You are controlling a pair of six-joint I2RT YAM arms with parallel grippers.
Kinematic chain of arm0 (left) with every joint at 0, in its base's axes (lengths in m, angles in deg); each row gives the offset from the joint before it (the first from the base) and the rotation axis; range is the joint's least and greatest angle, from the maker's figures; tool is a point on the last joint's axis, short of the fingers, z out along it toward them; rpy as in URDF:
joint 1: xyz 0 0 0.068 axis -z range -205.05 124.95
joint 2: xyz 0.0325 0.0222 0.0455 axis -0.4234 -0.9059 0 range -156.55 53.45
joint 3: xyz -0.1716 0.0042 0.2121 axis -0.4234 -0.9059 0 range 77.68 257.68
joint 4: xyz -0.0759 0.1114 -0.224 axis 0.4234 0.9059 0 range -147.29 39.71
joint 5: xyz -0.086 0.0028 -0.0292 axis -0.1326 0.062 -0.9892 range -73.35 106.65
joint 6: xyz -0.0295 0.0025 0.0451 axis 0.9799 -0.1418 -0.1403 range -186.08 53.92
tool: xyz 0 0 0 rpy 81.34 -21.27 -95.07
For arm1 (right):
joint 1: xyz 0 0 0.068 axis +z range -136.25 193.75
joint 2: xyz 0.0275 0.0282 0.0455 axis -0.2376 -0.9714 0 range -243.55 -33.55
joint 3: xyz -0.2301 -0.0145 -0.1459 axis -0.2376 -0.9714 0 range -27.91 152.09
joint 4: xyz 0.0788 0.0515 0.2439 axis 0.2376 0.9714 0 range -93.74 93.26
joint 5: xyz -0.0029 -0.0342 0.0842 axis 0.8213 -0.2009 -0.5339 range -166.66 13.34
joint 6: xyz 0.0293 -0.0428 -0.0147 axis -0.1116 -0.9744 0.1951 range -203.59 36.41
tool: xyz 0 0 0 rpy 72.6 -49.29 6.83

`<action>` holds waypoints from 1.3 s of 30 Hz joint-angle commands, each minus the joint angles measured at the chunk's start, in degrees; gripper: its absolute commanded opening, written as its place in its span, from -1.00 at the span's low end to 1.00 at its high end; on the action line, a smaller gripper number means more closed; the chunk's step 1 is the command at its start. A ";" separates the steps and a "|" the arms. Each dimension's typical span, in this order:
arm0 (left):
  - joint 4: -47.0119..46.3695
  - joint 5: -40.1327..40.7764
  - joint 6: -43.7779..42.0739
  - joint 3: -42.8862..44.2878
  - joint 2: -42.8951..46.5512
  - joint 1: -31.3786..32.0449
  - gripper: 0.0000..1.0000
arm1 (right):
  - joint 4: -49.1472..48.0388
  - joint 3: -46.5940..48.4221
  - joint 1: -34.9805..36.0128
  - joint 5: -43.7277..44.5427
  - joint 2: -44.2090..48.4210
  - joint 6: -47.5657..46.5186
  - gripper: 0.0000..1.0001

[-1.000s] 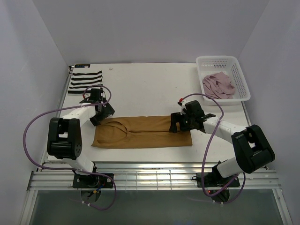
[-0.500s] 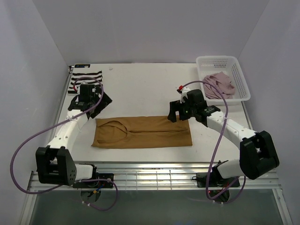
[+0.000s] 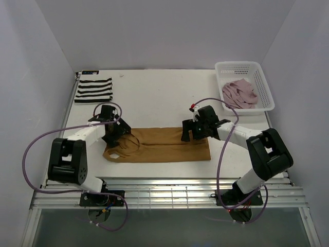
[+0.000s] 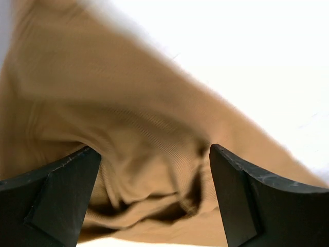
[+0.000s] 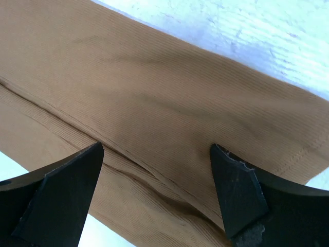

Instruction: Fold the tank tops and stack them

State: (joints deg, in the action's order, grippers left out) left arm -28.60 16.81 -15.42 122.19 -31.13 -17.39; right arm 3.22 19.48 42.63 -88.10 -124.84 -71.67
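The tan-brown tank top [image 3: 164,148] lies flat and lengthwise across the middle of the table. Its left end is rumpled under my left gripper [image 3: 116,136]. In the left wrist view the left gripper [image 4: 153,157] stands open, with bunched tan cloth [image 4: 118,103] lying between its fingers. My right gripper [image 3: 191,134] is low over the top's far edge, right of its middle. It [image 5: 155,152] is open too, straddling a lengthwise crease in the tan cloth [image 5: 164,87]. The striped tank top [image 3: 93,90] lies folded at the back left. The pink tank top [image 3: 238,93] sits crumpled in the basket.
A white mesh basket [image 3: 241,65] stands at the back right corner. The left wall runs close beside the striped top. Purple cables loop from both arms. Bare white table [image 3: 154,98] shows behind the tan top.
My left gripper swung back toward the striped top, then came down onto the tan top's left end, which is now rumpled. My right gripper rose, then settled back down on the cloth.
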 commanded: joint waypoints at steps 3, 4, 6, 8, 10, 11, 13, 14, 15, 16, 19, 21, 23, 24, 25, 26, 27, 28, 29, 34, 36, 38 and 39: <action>-9.35 -2.88 -2.75 12.06 -18.02 0.16 0.96 | -5.73 -10.56 1.00 -1.47 4.62 6.44 0.80; -9.44 -3.58 -3.36 15.40 -21.21 0.25 0.96 | -6.17 -13.09 1.35 -1.74 6.28 8.27 0.80; -8.30 -5.34 -5.12 26.99 -31.46 0.42 0.96 | -8.45 -15.48 3.36 -2.09 8.13 10.22 0.80; -6.90 -6.93 -6.26 35.08 -38.09 0.95 0.96 | -8.89 -17.51 4.95 -2.35 10.77 13.89 0.80; -5.06 -8.50 -7.32 48.43 -47.90 1.92 0.96 | -10.03 -18.65 7.67 -3.05 13.13 16.98 0.80; -3.13 -9.56 -7.67 53.44 -51.27 2.09 0.96 | -11.17 -20.05 8.72 -4.36 13.85 19.95 0.80; -1.10 -11.40 -8.11 68.24 -60.65 3.23 0.96 | -14.07 -21.03 11.71 -5.51 14.55 22.87 0.80; -0.31 -13.68 -8.38 72.60 -63.40 3.59 0.96 | -14.78 -21.20 12.77 -6.30 14.47 24.01 0.80; -0.04 -14.48 -8.38 76.65 -65.96 4.37 0.96 | -15.31 -21.21 14.52 -6.83 13.95 25.42 0.80; 0.23 -15.19 -7.77 83.04 -68.24 4.64 0.96 | -15.92 -20.94 15.32 -6.84 13.77 25.69 0.80; -2.12 -16.68 -6.98 89.24 -73.79 5.70 0.96 | -14.61 -18.58 17.34 -6.93 11.84 25.08 0.80; -6.25 -19.48 -6.88 87.69 -73.89 6.22 0.96 | -15.04 -17.26 18.14 -7.98 9.91 25.17 0.80; -10.92 -21.07 -6.71 85.58 -73.19 7.19 0.96 | -15.66 -16.46 18.66 -8.51 8.85 25.61 0.80; -11.46 -21.26 -6.80 85.57 -73.10 7.63 0.96 | -15.75 -15.76 18.58 -8.42 8.15 25.69 0.80; -11.90 -21.17 -7.14 85.83 -73.01 8.07 0.96 | -15.75 -15.41 18.75 -8.25 7.97 25.61 0.80; -11.99 -21.17 -7.84 86.27 -72.84 8.85 0.96 | -15.49 -15.06 18.67 -7.72 7.88 25.61 0.80; -12.08 -20.47 -8.20 86.36 -72.40 9.30 0.96 | -15.14 -14.71 18.75 -7.37 8.05 25.35 0.80; -11.99 -20.21 -8.55 86.44 -71.96 9.56 0.96 | -14.61 -13.57 18.75 -6.84 8.23 25.17 0.80; -11.99 -20.03 -8.90 86.45 -71.44 9.91 0.96 | -14.00 -12.86 18.67 -5.53 8.40 24.56 0.80; -10.76 -19.06 -10.05 86.09 -66.44 9.92 0.96 | -8.03 -9.52 18.75 -1.84 10.95 22.62 0.80; -10.58 -18.88 -10.48 85.92 -64.50 10.18 0.96 | -5.22 -7.94 18.67 -0.08 12.00 21.57 0.80; -9.53 -17.75 -11.71 86.09 -61.42 10.70 0.96 | -2.49 -7.50 18.75 1.24 12.97 21.39 0.80; -9.09 -17.31 -12.24 86.18 -60.45 10.88 0.96 | -1.70 -7.58 18.75 1.77 14.28 21.65 0.80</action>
State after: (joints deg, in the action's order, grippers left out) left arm -42.61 -2.69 -24.95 209.12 -98.47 -7.27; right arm -3.69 9.71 61.03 -89.61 -113.89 -49.07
